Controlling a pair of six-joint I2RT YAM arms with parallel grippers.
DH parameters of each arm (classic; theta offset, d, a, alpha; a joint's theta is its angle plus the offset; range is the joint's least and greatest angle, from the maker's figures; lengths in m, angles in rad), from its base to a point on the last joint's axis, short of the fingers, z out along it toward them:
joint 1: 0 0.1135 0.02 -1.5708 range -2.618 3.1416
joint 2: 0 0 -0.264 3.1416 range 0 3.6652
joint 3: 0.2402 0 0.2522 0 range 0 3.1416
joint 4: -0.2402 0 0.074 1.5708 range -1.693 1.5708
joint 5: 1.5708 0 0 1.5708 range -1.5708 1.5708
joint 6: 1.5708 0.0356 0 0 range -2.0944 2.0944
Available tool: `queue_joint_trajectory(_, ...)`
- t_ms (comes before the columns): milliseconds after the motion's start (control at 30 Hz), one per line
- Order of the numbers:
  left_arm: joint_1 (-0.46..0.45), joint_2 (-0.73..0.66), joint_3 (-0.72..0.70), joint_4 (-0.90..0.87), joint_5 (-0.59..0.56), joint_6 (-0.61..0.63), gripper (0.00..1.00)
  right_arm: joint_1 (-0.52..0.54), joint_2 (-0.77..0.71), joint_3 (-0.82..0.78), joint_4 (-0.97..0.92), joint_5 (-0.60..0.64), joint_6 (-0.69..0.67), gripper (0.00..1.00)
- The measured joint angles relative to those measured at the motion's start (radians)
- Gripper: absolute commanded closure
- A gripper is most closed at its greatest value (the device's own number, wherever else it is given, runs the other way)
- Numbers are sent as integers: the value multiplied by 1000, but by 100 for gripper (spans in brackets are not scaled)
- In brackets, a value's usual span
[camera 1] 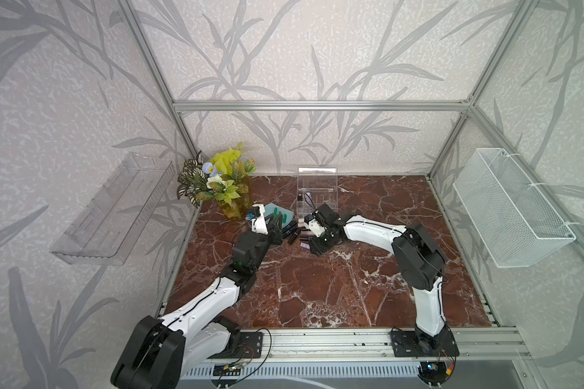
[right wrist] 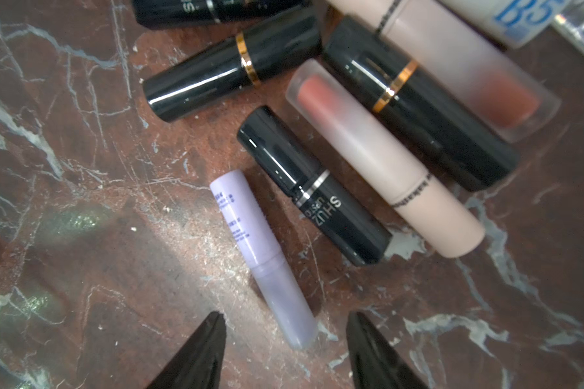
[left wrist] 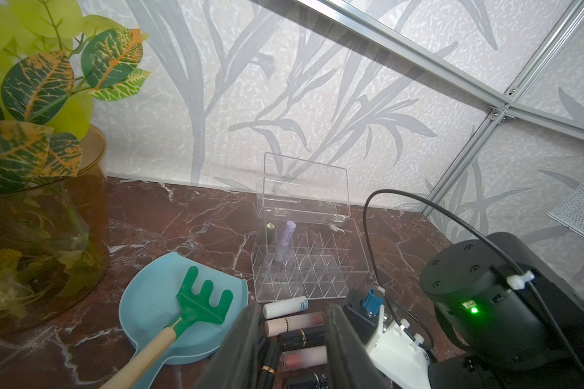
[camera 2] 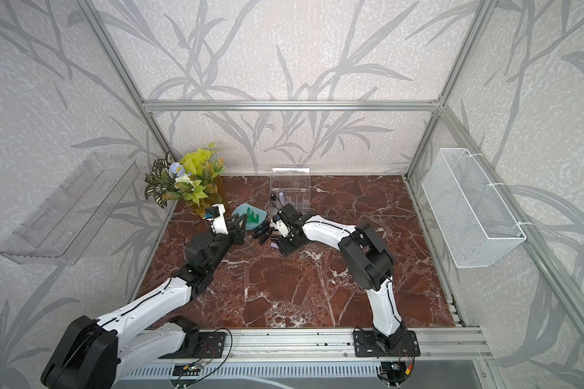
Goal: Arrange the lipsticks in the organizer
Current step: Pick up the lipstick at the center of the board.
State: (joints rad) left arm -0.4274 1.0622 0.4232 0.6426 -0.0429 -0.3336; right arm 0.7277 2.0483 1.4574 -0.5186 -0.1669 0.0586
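Note:
The clear organizer (camera 1: 317, 198) (left wrist: 304, 262) stands at the back of the table with its lid up. A lilac lipstick (left wrist: 285, 239) and a black one (left wrist: 271, 232) stand in its cells. Several more lipsticks (camera 1: 295, 232) lie in a pile in front of it. My left gripper (left wrist: 293, 307) (camera 1: 277, 227) is raised well above the table to the left of the pile, jaws apart, with black and beige tubes showing beyond the fingers. My right gripper (right wrist: 285, 323) (camera 1: 312, 248) hovers open over a loose lilac lipstick (right wrist: 263, 256), whose near end lies between the fingertips without touching them.
A blue dustpan (left wrist: 149, 303) holding a green rake (left wrist: 203, 299) lies left of the pile. A vase of artificial plants (camera 1: 231, 202) stands at the back left. A clear tray (camera 1: 112, 208) hangs on the left wall and a wire basket (camera 1: 513, 208) on the right wall.

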Motion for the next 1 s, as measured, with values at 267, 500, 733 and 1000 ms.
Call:
queue_joint_trajectory(267, 0, 0, 0, 0, -1, 0, 65, 11, 47, 42, -15, 2, -4, 47)
queue_joint_trajectory(500, 0, 0, 0, 0, -3, 1, 65, 19, 59, 55, -43, 9, -8, 58)
queue_joint_trajectory(733, 0, 0, 0, 0, -8, 1, 65, 27, 59, 63, -68, 29, -17, 75)
queue_joint_trajectory(1000, 0, 0, 0, 1, -7, 1, 65, 40, 5, -18, -58, 40, -19, 84)
